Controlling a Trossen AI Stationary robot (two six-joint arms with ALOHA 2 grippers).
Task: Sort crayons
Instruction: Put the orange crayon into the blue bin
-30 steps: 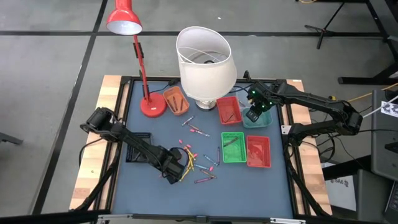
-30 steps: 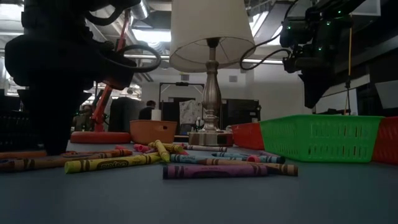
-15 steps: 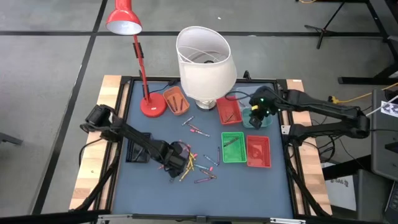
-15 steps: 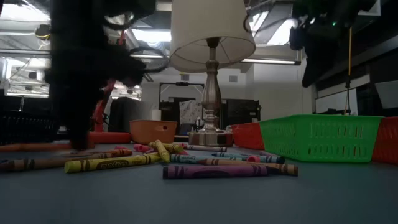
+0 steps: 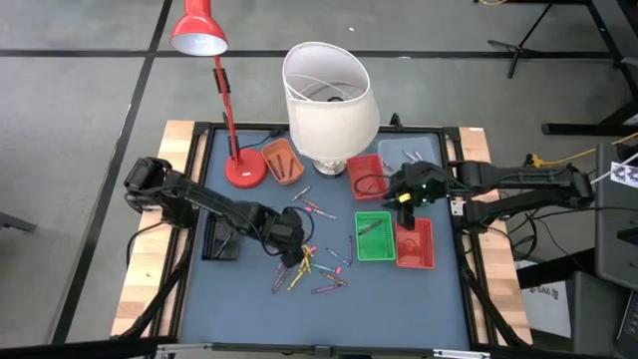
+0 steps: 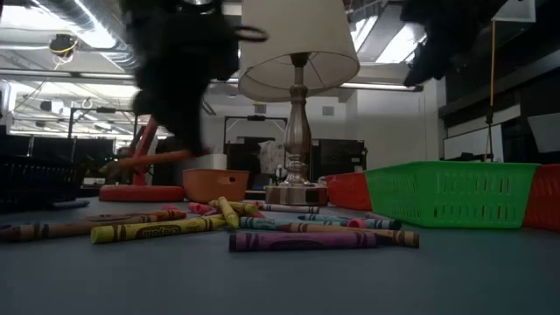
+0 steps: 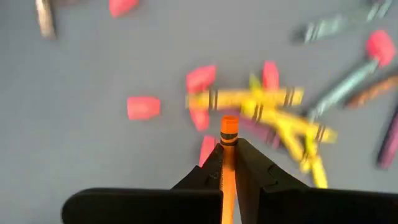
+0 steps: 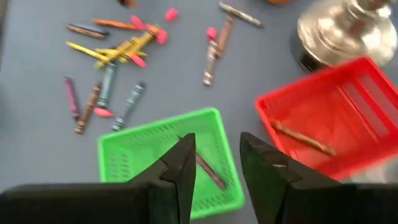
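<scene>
Many crayons (image 5: 311, 261) in mixed colours lie loose on the blue-grey mat (image 5: 249, 299), and show in a row in the low view (image 6: 262, 229). My left gripper (image 5: 290, 235) hangs above the pile's far left side, shut on an orange crayon (image 7: 229, 134). This crayon also shows lifted in the low view (image 6: 149, 160). My right gripper (image 8: 215, 163) stands open over the trays (image 5: 403, 192), with nothing between its fingers. A green tray (image 8: 168, 158) with a crayon in it lies right below it. My left gripper pinches the orange crayon's two sides (image 7: 227, 155) between its two fingers, coming steeply from above. One wrapped end (image 7: 229, 124) sticks out past the fingertips. The crayon is lifted clear of the mat and sits close to level in the low view.
A white-shaded lamp (image 5: 329, 95) and a red desk lamp (image 5: 239, 165) stand at the far side. Around them are an orange tray (image 5: 282, 161), a red tray (image 5: 366, 176), a green tray (image 5: 374, 237), another red tray (image 5: 415, 243) and a pale tray (image 5: 424, 152).
My left gripper has taken hold of the orange crayon, which lay on the mat, and lifted it clear, rising and going toward the far edge. My right gripper has swung from over the pale tray toward the near edge and risen, staying open.
</scene>
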